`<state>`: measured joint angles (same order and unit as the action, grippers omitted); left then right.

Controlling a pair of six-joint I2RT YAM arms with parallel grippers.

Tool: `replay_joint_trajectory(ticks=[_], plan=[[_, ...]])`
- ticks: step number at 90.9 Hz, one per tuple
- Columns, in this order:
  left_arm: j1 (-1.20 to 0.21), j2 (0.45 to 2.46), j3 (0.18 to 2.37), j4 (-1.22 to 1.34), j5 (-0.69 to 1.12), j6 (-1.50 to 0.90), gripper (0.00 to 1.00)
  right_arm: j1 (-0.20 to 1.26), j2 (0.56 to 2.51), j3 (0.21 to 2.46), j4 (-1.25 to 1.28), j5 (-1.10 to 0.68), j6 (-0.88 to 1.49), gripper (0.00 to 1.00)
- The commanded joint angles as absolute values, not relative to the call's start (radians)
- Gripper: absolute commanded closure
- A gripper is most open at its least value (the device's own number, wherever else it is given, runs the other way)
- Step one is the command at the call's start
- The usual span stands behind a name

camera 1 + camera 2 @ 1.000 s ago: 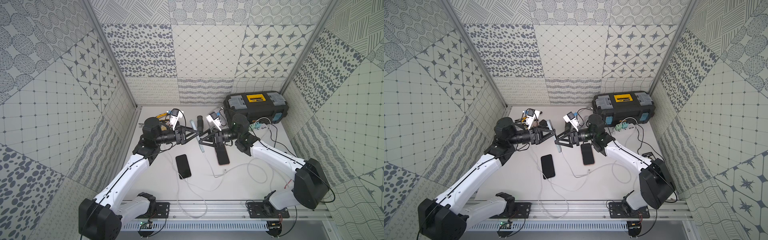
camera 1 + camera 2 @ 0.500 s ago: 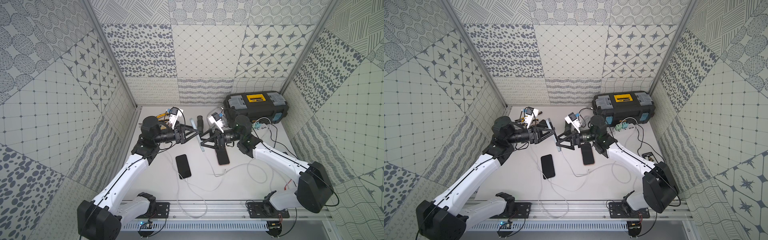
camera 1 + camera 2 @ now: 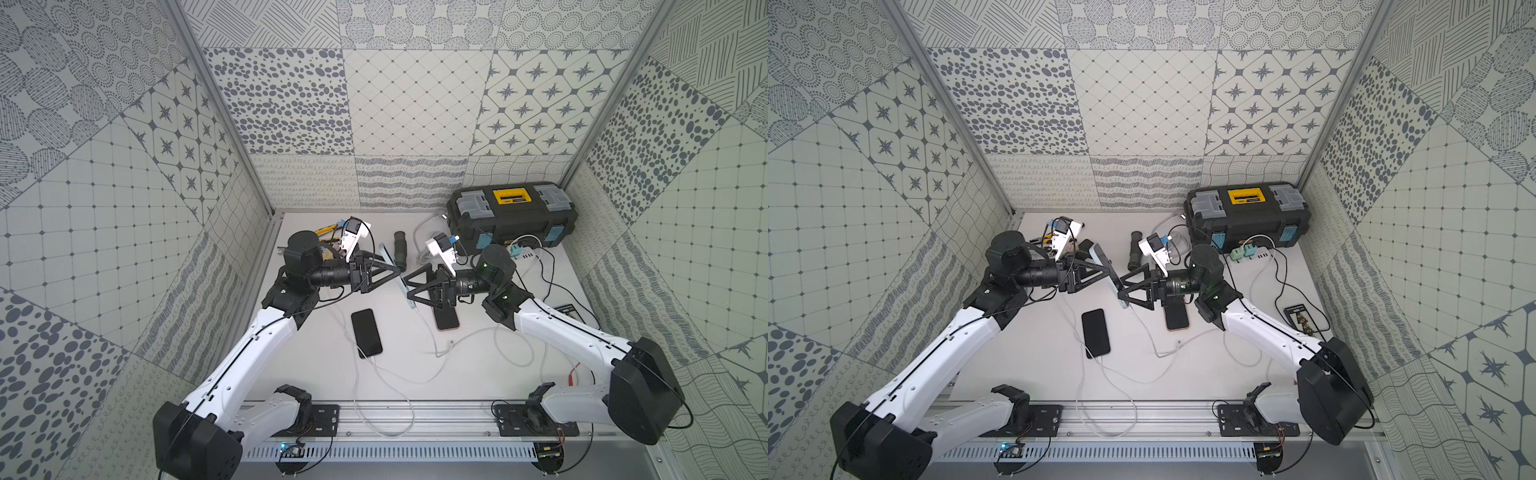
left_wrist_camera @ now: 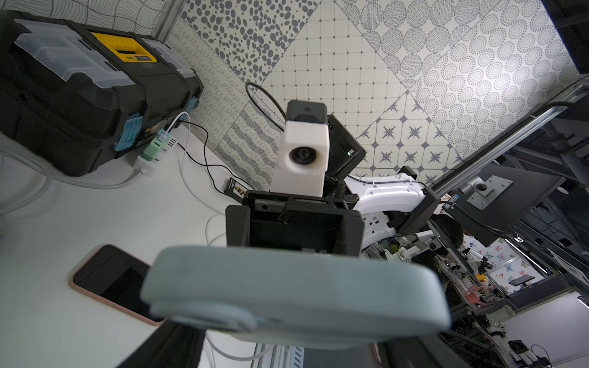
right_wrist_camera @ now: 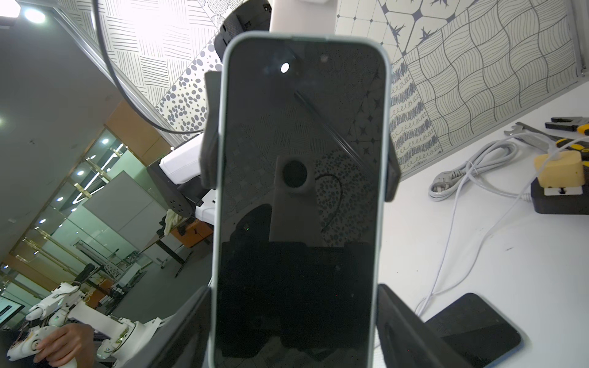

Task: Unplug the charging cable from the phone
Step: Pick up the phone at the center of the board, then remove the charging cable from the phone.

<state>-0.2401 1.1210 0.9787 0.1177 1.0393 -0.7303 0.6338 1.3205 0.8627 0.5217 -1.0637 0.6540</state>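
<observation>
Note left claw [image 3: 392, 271] pinching blue-cased phone [image 3: 386, 257] by its long edges, aloft over bench [image 3: 316, 357]. Note right claw [image 3: 409, 286] pressed onto same edges nearer cable end, not onto plug. Expect charging cable [image 3: 1143, 332] to stay seated: pulling here may wrench phone loose or drop it.

Phone [image 3: 400, 279]: pale blue-grey case, screen dark. I see it lifted off the table, standing on edge and tilted, its lower end toward the front rail. Charging cable [image 3: 424, 332]: thin, white, meets that lower end and looks still plugged in. It drops to the table and lies slack.
</observation>
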Motion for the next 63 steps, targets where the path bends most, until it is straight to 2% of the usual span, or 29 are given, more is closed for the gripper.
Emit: replay_joint_trajectory(ticks=[1,27,63], plan=[[-0.230,1.113,1.018,0.238,0.991,-0.741,1.00,0.637,1.296,0.819,0.511,-1.154,0.609,0.20],[-0.227,1.120,1.038,0.228,0.997,-0.738,1.00,0.637,1.266,0.785,0.475,-1.175,0.599,0.13],[-0.224,1.125,1.056,0.211,1.004,-0.728,1.00,0.637,1.237,0.730,0.463,-1.170,0.563,0.33]])
